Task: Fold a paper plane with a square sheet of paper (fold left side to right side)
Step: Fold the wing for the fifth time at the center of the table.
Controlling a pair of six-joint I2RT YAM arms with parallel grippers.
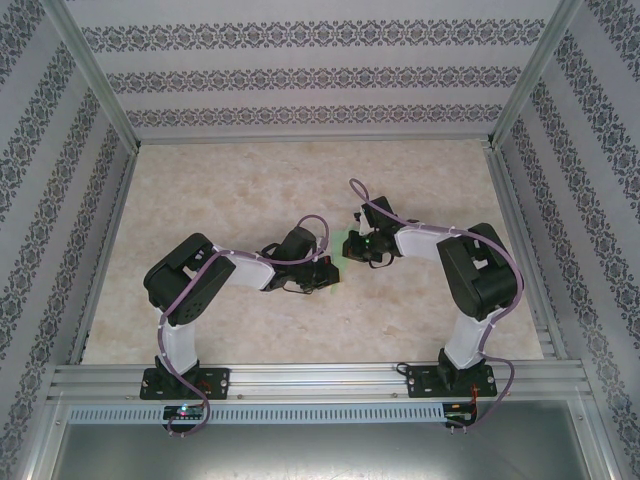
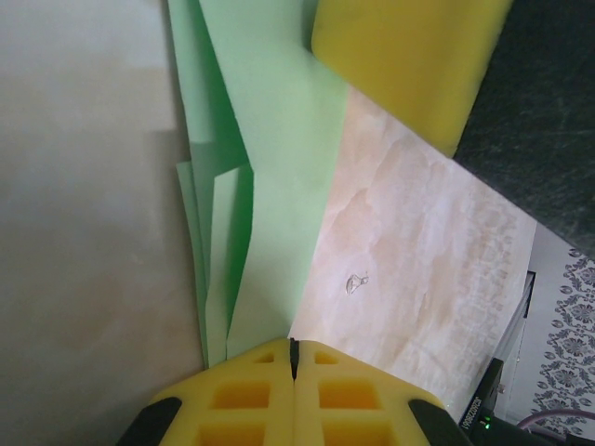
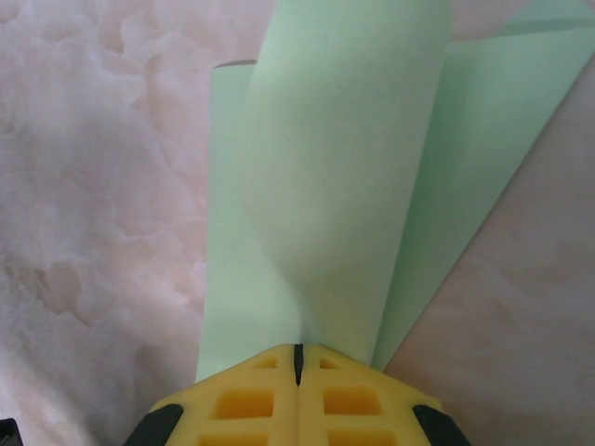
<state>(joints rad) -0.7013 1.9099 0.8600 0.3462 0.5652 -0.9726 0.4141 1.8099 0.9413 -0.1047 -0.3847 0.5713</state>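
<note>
The pale green sheet of paper (image 1: 346,243) lies partly folded in the middle of the table, between the two gripper tips. In the left wrist view the paper (image 2: 279,167) shows several long folded layers running away from my left gripper (image 2: 294,355), whose yellow fingers are shut with their tips on its near end. My left gripper (image 1: 333,271) sits at the paper's left side. In the right wrist view a flap of the paper (image 3: 335,158) curls up off the flat layers and runs into my right gripper (image 3: 297,358), which is shut on it. My right gripper (image 1: 358,246) is at the paper's right side.
The marble-patterned table (image 1: 240,180) is open on all sides of the arms. Metal frame posts and patterned walls close it in at the left, right and back. A yellow finger of the right gripper (image 2: 409,56) lies over the paper's far end in the left wrist view.
</note>
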